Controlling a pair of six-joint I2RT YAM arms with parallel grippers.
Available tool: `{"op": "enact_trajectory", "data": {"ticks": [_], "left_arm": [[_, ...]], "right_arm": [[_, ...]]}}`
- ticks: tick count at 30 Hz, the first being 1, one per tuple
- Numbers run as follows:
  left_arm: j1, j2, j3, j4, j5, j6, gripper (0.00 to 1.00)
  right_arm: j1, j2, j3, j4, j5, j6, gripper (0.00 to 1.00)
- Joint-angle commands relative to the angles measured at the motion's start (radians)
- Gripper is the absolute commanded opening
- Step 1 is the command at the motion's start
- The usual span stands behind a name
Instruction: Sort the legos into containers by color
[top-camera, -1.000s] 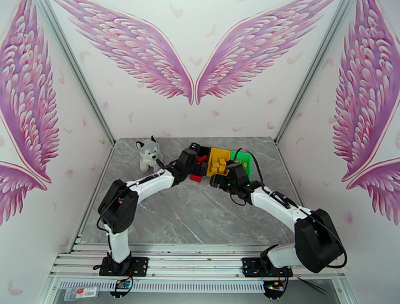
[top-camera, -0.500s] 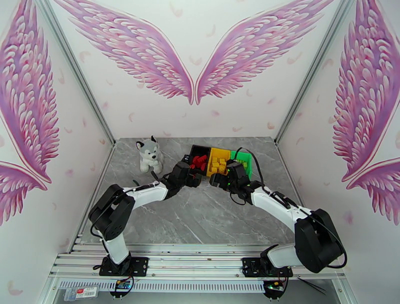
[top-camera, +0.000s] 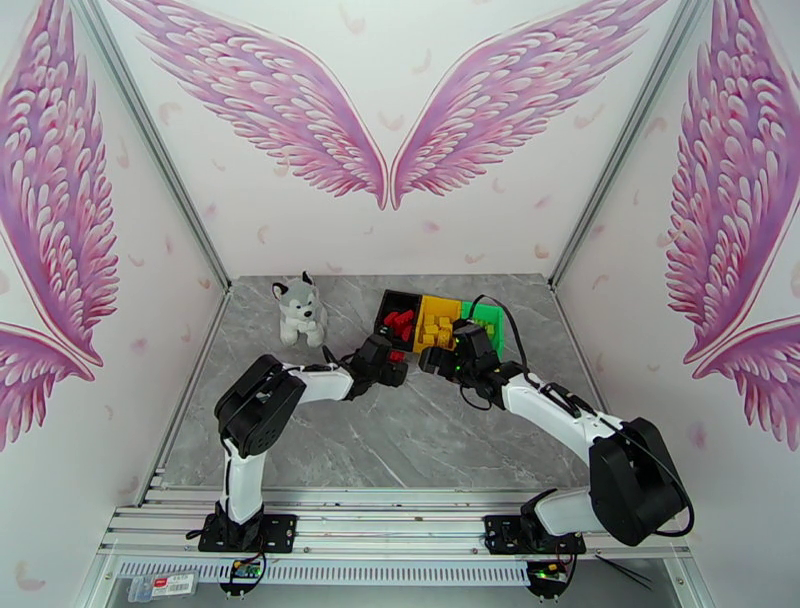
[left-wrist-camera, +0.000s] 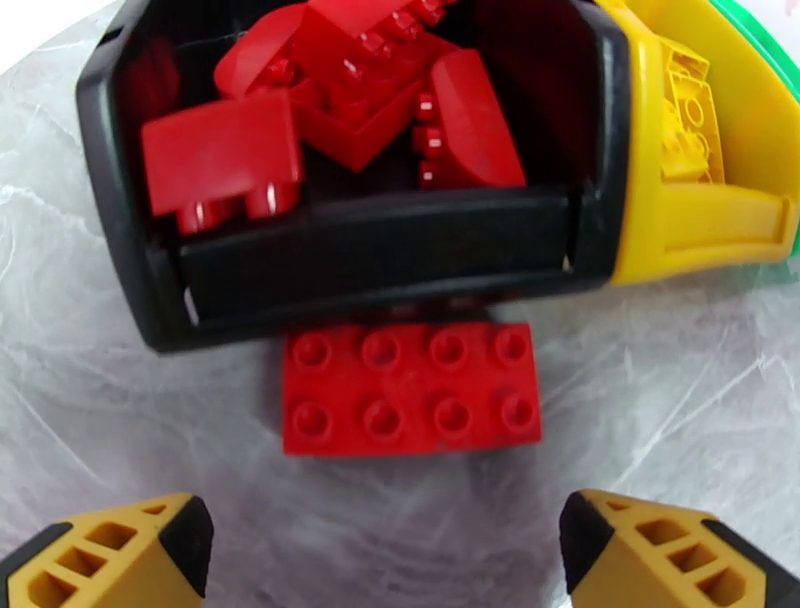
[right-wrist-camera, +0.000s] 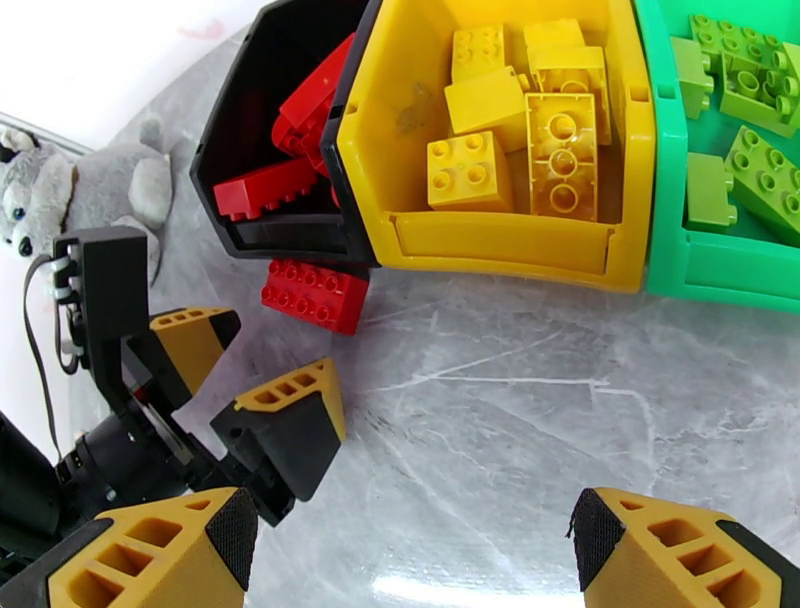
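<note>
Top external view: the left arm (top-camera: 262, 400) rises from its base to a raised elbow. Its forearm then runs low and rightward across the worktop (top-camera: 400, 440) to the near left corner of the row of bins (top-camera: 442, 300). The right arm (top-camera: 560, 405) folds at a bulky elbow near its base. Its forearm reaches up and left, and the wrist ends just in front of the same row. A plush husky (top-camera: 298, 308) sits upright on the worktop, left of the bins and apart from them.

Left wrist view: the left tool (left-wrist-camera: 390, 560) is spread wide, with nothing between its fingers. One red lego (left-wrist-camera: 410, 390), two studs by four, lies flat and studs up on the worktop. It sits beyond the fingertips, tight against the front wall of the black bin (left-wrist-camera: 380, 250). Several red legos (left-wrist-camera: 350, 90) are piled inside that bin.

Right wrist view: the right tool (right-wrist-camera: 420, 550) is likewise spread and empty, over bare worktop in front of the yellow bin (right-wrist-camera: 500, 250). That bin holds yellow legos (right-wrist-camera: 520, 110). The green bin (right-wrist-camera: 720, 270), joined on its right, holds green legos (right-wrist-camera: 760, 170). The left tool shows here too, fingers parted and pointing at the loose red lego without touching it.
</note>
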Motion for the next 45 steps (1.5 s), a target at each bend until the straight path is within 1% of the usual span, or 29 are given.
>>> {"op": "enact_trajectory", "data": {"ticks": [1, 9, 13, 22, 26, 27, 33, 36, 41, 45], "left_arm": [[-0.005, 0.044, 0.064, -0.034, -0.034, 0.0, 0.96], [-0.006, 0.129, 0.178, -0.079, -0.055, 0.009, 0.88], [-0.006, 0.153, 0.206, -0.091, -0.07, 0.011, 0.84], [-0.01, 0.148, 0.195, -0.073, -0.051, 0.033, 0.63], [-0.015, 0.106, 0.152, -0.045, -0.039, 0.033, 0.58], [-0.019, 0.089, 0.109, -0.034, -0.035, 0.029, 0.57], [-0.034, -0.036, -0.017, 0.023, -0.017, 0.008, 0.54], [-0.034, -0.1, -0.055, 0.032, -0.007, 0.004, 0.53], [-0.033, -0.172, -0.037, -0.007, -0.009, 0.017, 0.53], [-0.027, -0.174, 0.046, -0.063, -0.017, 0.041, 0.53]], "right_arm": [[-0.008, -0.003, -0.02, 0.02, -0.017, 0.012, 0.89], [-0.013, -0.002, -0.02, 0.023, -0.021, 0.015, 0.89], [-0.016, -0.003, -0.022, 0.023, -0.024, 0.015, 0.89], [-0.02, 0.001, -0.023, 0.026, -0.029, 0.018, 0.89], [-0.02, 0.002, -0.023, 0.027, -0.033, 0.018, 0.89], [-0.021, 0.004, -0.023, 0.027, -0.034, 0.018, 0.89], [-0.022, 0.003, -0.026, 0.03, -0.034, 0.019, 0.89], [-0.02, 0.003, -0.027, 0.031, -0.034, 0.02, 0.89], [-0.021, 0.002, -0.028, 0.032, -0.036, 0.022, 0.89], [-0.021, 0.002, -0.028, 0.033, -0.037, 0.022, 0.89]]}}
